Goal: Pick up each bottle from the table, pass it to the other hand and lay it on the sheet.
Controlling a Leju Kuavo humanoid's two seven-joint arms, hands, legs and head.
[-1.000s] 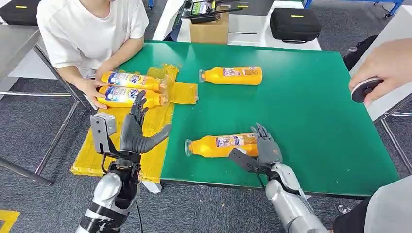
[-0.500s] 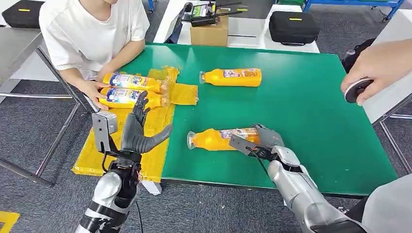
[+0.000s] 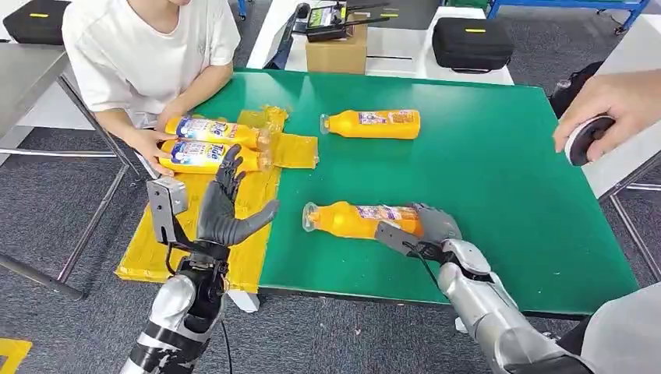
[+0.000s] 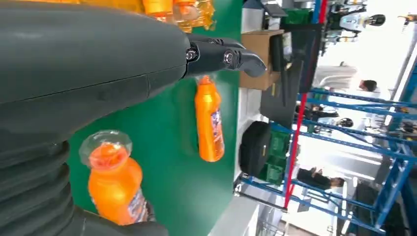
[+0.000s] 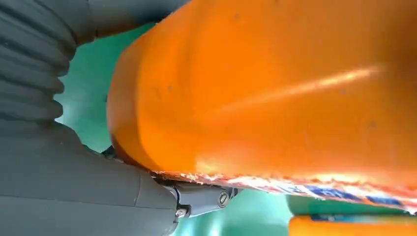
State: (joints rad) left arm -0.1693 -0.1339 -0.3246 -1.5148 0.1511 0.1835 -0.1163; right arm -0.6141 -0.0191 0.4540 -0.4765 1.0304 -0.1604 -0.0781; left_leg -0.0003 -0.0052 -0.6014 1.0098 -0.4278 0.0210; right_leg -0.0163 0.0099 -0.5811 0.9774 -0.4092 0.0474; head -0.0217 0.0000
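Right robot hand (image 3: 433,227): wrapped around the base end of the near bottle (image 3: 355,220), which is held just over the green worktop (image 3: 507,195), cap pointing toward the yellow sheet (image 3: 249,195).
Left robot hand (image 3: 222,206): raised over the sheet's near part, fingers spread, nothing held.
Far bottle (image 3: 372,123): lying on the worktop beyond the sheet's far corner.
Two bottles (image 3: 206,142): laid on the sheet's far end, touched by a person's hand (image 3: 148,144).

The near bottle (image 3: 360,220) is being gripped by the right hand (image 3: 433,227) and shifted slightly toward the frame's upper right.
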